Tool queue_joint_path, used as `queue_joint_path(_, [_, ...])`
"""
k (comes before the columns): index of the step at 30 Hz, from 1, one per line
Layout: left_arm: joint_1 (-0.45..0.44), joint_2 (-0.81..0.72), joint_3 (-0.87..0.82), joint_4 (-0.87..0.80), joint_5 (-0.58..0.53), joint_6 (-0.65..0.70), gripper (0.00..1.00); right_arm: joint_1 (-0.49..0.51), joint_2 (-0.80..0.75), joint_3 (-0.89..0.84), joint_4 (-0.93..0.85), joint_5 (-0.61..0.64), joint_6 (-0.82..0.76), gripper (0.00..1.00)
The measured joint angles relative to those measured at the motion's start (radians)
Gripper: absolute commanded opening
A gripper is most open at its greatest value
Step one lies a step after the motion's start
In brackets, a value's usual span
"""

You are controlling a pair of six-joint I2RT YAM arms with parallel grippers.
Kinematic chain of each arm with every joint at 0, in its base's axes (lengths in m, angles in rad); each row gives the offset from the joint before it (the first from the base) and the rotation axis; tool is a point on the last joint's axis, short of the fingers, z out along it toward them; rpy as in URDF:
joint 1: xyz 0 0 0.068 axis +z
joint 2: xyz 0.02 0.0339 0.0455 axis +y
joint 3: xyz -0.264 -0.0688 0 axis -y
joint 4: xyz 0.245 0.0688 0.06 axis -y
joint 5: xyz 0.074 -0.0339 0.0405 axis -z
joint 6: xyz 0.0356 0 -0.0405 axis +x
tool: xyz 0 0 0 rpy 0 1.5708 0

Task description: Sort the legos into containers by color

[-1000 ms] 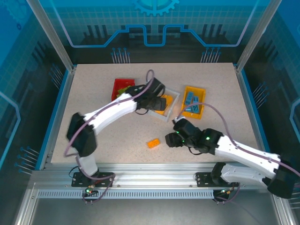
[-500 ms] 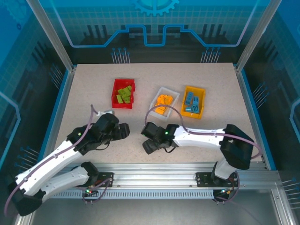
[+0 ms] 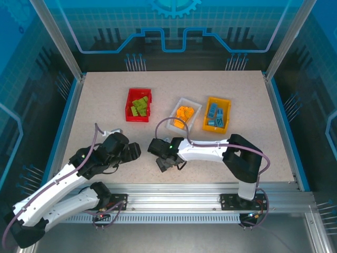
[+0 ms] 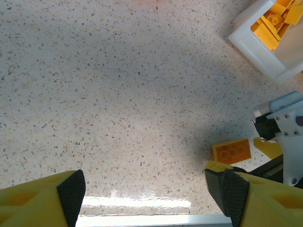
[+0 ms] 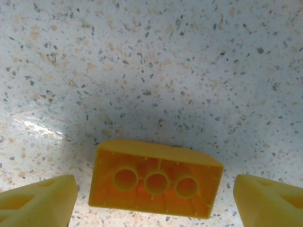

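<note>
An orange-yellow lego brick (image 5: 156, 182) lies hollow side up on the table, between the spread fingers of my right gripper (image 5: 154, 201), which is open and not touching it. The same brick (image 4: 232, 151) sits just past my left gripper's right finger (image 4: 232, 194). My left gripper (image 4: 149, 189) is open and holds nothing. From above, the left gripper (image 3: 134, 151) and right gripper (image 3: 164, 162) face each other near the table's front middle. The red bin (image 3: 128, 105) holds green legos (image 3: 140, 104), the white bin (image 3: 197, 108) orange ones (image 3: 183, 113), and the yellow-orange bin (image 3: 217, 99) blue ones (image 3: 215, 115).
The table's near metal edge (image 4: 142, 220) runs just below my left gripper. The white bin's corner (image 4: 255, 45) shows at the upper right of the left wrist view. The bins stand in a row at mid-table, well beyond both grippers.
My left arm has pulled back from the white bin to the near left. My right arm has swung left across the table and now stands over the orange brick.
</note>
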Motion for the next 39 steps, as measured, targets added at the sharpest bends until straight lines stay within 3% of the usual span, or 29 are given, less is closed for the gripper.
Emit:
queue_joint_path(10, [0.0, 0.01, -0.001, 0.002, 0.015, -0.001, 0.8, 0.007, 0.016, 0.003, -0.006, 0.017, 0.035, 0.85])
queue_joint_path(23, [-0.001, 0.016, -0.009, 0.029, 0.024, 0.0, 0.78, 0.0, 0.056, 0.003, 0.031, -0.028, 0.081, 0.66])
queue_joint_path(29, [-0.002, 0.016, -0.014, 0.063, 0.055, 0.001, 0.78, -0.008, 0.026, 0.001, 0.026, 0.005, 0.076, 0.63])
queue_joint_path(33, [-0.002, 0.005, -0.013, 0.1, 0.071, 0.002, 0.78, -0.067, -0.053, 0.016, -0.001, 0.028, 0.034, 0.63])
queue_joint_path(39, [-0.002, 0.027, 0.008, 0.155, 0.095, 0.009, 0.78, -0.288, -0.072, 0.174, -0.014, 0.024, -0.128, 0.62])
